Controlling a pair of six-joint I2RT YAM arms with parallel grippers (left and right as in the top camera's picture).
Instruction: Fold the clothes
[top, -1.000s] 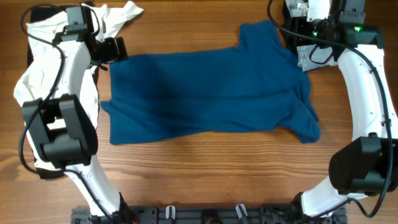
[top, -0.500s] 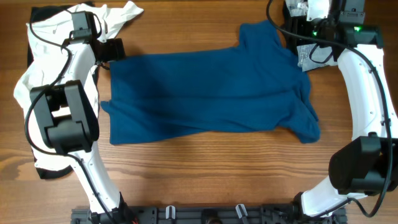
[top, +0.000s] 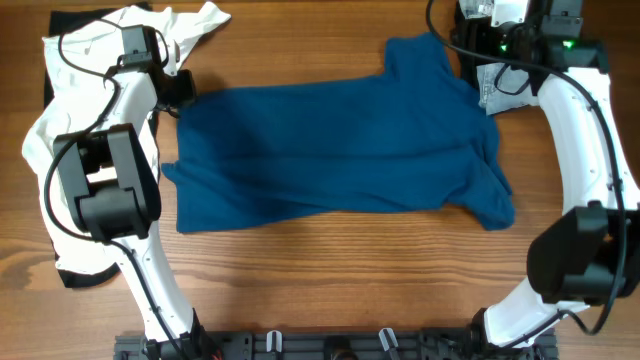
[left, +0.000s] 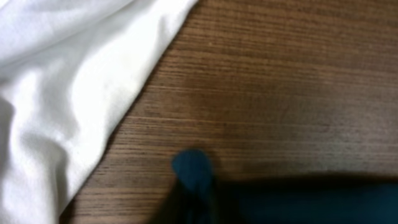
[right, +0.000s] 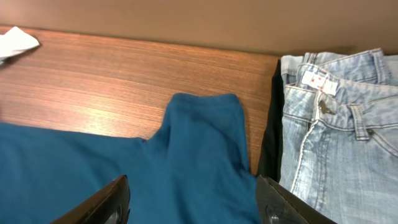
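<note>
A blue T-shirt (top: 340, 150) lies spread flat across the middle of the table. My left gripper (top: 186, 90) is at its far left corner, shut on a small tuft of the blue cloth (left: 193, 171); in the left wrist view the gripper (left: 194, 208) is only a dark shape at the bottom edge. My right gripper (top: 470, 52) hovers at the far right over the shirt's sleeve (right: 202, 134). It (right: 193, 208) is open, one fingertip (right: 102, 199) on either side of the blue cloth below.
A white garment (top: 90, 50) is heaped at the far left, partly under my left arm, and also shows in the left wrist view (left: 68, 81). Light blue jeans (right: 339, 118) lie on dark cloth (right: 268, 143) just right of the sleeve.
My left gripper has shut on the shirt's far left corner, after standing open there. The left arm's upper part swung slightly. The right arm has hardly moved.
</note>
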